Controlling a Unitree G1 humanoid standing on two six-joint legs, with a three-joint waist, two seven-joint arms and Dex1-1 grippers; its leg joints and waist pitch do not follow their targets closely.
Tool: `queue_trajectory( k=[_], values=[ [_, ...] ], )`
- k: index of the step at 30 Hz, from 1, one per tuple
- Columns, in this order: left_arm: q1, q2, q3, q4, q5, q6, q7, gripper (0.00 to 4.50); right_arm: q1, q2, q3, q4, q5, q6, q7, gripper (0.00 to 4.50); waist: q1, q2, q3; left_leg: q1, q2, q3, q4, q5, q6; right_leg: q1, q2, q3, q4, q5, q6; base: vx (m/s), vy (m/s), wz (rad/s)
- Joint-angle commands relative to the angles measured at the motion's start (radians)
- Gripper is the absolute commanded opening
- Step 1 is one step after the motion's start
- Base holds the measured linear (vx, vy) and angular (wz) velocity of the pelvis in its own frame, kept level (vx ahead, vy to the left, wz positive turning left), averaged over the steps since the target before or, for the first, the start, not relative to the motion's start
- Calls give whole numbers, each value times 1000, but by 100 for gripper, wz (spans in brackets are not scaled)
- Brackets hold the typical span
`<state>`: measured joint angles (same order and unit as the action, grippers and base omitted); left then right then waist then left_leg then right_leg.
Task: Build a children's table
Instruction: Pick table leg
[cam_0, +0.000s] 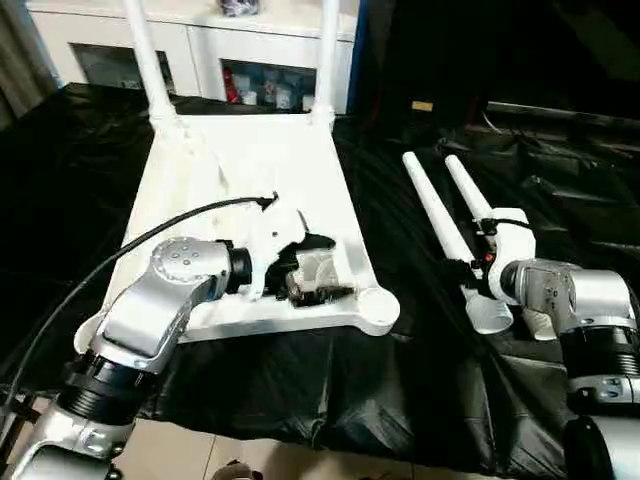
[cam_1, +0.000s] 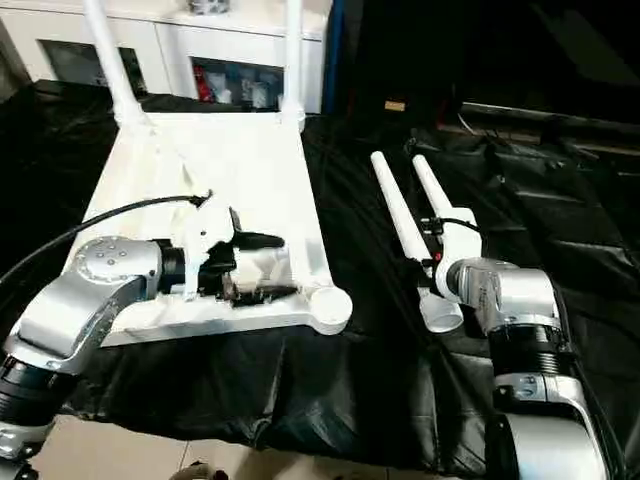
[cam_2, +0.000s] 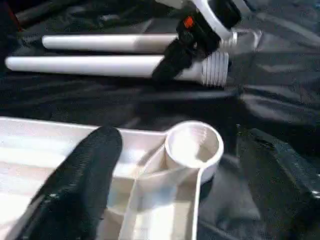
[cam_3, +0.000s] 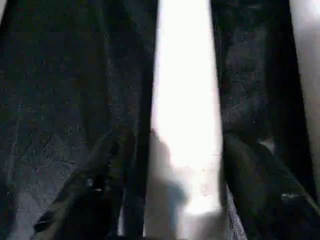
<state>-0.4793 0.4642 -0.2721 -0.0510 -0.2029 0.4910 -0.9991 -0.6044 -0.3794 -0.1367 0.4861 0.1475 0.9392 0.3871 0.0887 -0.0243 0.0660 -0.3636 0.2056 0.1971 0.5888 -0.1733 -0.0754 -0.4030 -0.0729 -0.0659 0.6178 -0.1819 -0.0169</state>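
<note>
Right now the white tabletop (cam_0: 250, 190) is lying underside up on the black sheet (cam_0: 300, 390), taking up the centre-left of the head views. Two legs (cam_0: 145, 55) are already standing upright in its far corner sockets, toward 12 o'clock. The near right socket (cam_2: 194, 145) is sitting empty at the tabletop's 5 o'clock corner.

The left gripper (cam_1: 255, 265) is hovering over the ribbed underside just beside that empty socket, its black fingers (cam_2: 85, 185) spread wide and grasping nothing.

Two loose legs (cam_0: 432, 215) are lying side by side on the sheet at 3 o'clock from the tabletop, threaded ends nearest the robot. The right gripper (cam_3: 185, 200) is straddling the nearer leg (cam_3: 185, 100) close to its threaded end; its fingers (cam_3: 100, 190) are standing on either side, though I cannot tell whether they are gripping it.

A white glass-door cabinet (cam_0: 250, 60) is standing beyond the sheet at 12 o'clock.
</note>
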Motion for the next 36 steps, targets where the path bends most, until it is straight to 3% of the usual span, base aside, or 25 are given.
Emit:
queue_trajectory(
  k=[1,12,19,20,23,25,26,27,28,32,36],
  values=[
    [-9,7,-16,-12,2,9,-13,446,5,-8,6,44,3,33,5,265,-2,10,-75,17,19,-11,-60,-174,-40,50,-56,47,-70,-200,-175,0,0,0],
    [-19,16,-27,3,16,9,-9,450,-4,-5,-17,117,12,5,0,188,-2,10,-77,14,17,-12,-58,-175,-43,52,-56,45,-70,-194,-182,0,0,0],
    [-54,-33,26,63,22,-4,79,450,-9,6,-78,137,44,-26,-32,184,-3,11,-71,25,15,-13,-61,-248,-53,47,-55,43,-87,-308,-153,0,0,0],
    [-87,-78,59,112,22,6,152,450,-12,16,-111,111,74,-39,-24,184,-3,17,-73,25,15,-15,-60,-249,-55,48,-55,43,-86,-302,-154,0,0,0],
    [-136,-150,106,178,21,27,268,450,-13,48,-167,60,139,-71,5,184,-3,13,-76,18,15,-16,-59,-240,-46,53,-55,41,-85,-277,-153,0,0,0],
    [-187,-241,169,234,-17,71,380,450,-4,112,-242,-14,240,-132,47,184,-2,14,-80,14,14,-14,-56,-222,-31,57,-58,42,-81,-237,-167,0,0,0],
    [-197,-259,182,245,-29,83,399,450,0,126,-255,-32,263,-145,61,184,0,8,-82,10,14,-16,-55,-202,-14,60,-60,39,-81,-230,-167,0,0,0],
    [-200,-264,186,247,-34,88,402,450,2,129,-255,-38,268,-147,66,183,1,8,-84,6,13,-17,-55,-184,-7,63,-62,38,-79,-222,-169,0,0,0],
    [-229,-312,230,277,-83,122,438,450,25,164,-259,-111,326,-159,127,183,6,9,-86,5,12,-11,-49,-134,16,59,-56,41,-75,-163,-182,0,0,0],
    [-307,-421,332,355,-189,182,503,450,97,240,-222,-324,482,-129,292,182,10,10,-89,-2,16,-15,-50,-97,65,62,-57,36,-68,-90,-208,0,0,0],
    [-325,-466,371,342,-254,212,496,450,127,254,-179,-371,495,-130,332,182,16,12,-89,5,19,-15,-49,-101,64,57,-60,35,-71,-99,-226,0,0,0]
  ],
)
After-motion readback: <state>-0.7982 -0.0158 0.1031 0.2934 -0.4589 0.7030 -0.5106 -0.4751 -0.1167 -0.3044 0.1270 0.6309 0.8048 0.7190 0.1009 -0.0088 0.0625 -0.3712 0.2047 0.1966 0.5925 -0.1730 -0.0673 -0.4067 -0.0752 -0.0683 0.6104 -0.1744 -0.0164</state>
